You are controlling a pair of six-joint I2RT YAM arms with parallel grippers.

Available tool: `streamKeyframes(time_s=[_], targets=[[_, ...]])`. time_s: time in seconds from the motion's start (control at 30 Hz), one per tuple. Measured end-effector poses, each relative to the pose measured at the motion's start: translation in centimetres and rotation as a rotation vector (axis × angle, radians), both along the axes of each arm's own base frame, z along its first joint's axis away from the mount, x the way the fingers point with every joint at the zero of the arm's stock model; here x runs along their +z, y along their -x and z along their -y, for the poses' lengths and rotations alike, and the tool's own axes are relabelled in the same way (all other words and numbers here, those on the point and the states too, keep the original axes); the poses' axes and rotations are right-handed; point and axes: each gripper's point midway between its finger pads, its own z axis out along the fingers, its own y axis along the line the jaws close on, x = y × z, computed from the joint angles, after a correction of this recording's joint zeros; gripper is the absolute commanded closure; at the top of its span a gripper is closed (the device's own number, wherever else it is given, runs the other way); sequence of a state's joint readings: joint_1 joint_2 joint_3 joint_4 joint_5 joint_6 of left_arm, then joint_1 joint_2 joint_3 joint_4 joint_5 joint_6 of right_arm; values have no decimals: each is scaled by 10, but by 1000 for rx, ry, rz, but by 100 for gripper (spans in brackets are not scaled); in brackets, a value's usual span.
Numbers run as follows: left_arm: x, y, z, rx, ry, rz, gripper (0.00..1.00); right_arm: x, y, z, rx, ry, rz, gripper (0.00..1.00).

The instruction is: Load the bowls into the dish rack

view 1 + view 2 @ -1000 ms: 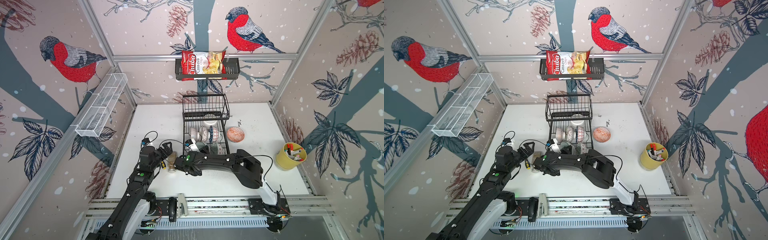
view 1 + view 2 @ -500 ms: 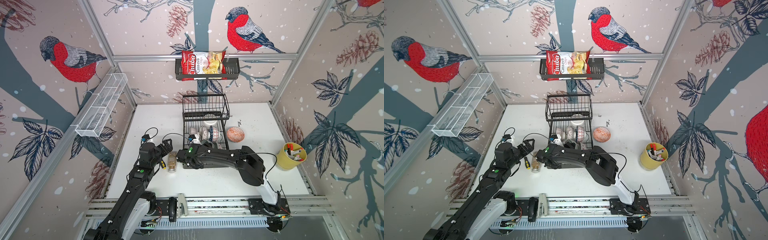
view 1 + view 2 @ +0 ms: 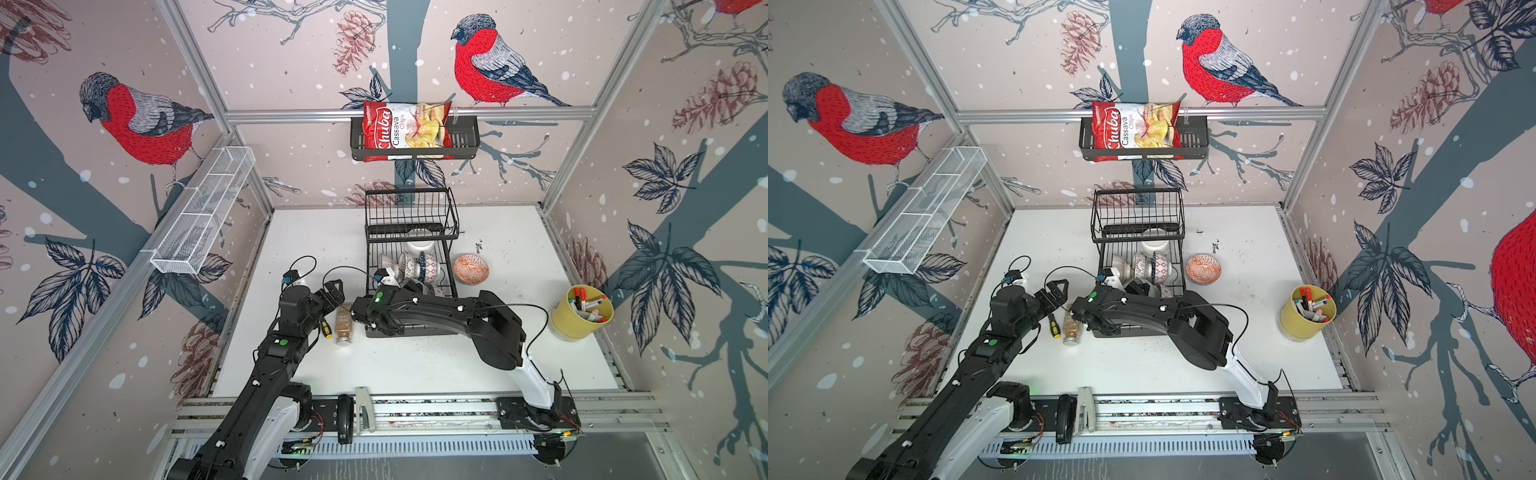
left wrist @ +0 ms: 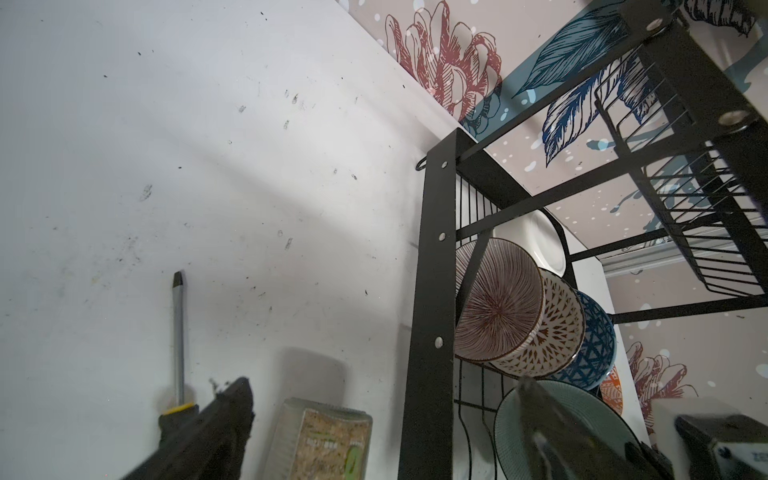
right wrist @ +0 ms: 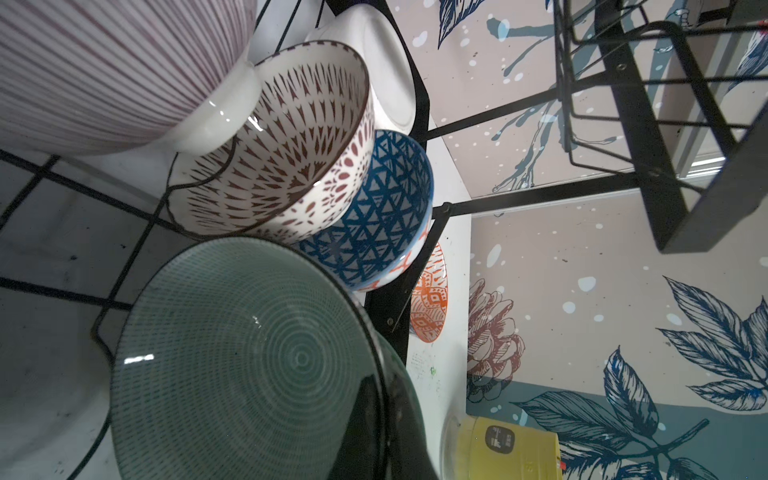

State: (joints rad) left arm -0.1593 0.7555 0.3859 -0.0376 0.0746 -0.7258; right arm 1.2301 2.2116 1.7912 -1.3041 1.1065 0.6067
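Note:
My right gripper is shut on the rim of a grey-green bowl, one finger inside it and one outside. It holds the bowl over the front of the black dish rack's lower grid. Behind it a striped bowl, a brown-patterned bowl and a blue bowl stand on edge in a row, with a white bowl further back. An orange bowl lies on the table right of the rack. My left gripper hangs open and empty left of the rack.
A spice jar and a yellow-handled screwdriver lie between my left gripper and the rack. A yellow pot of markers stands at the right. A chips basket and a white mesh shelf hang on the walls.
My right gripper has kept hold of the grey-green bowl over the rack's lower grid and has moved only slightly. My left gripper has barely moved.

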Motion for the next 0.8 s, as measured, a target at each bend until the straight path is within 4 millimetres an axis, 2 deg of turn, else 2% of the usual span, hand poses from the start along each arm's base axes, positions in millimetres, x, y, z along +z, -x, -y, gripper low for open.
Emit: streamKeyframes(time_s=[0.37, 0.8], targets=[[-2, 1, 0, -1, 1, -2, 3, 0, -4, 0, 37, 96, 20, 100], [0, 3, 0, -1, 2, 8, 4, -5, 5, -17, 123, 218, 95, 100]])
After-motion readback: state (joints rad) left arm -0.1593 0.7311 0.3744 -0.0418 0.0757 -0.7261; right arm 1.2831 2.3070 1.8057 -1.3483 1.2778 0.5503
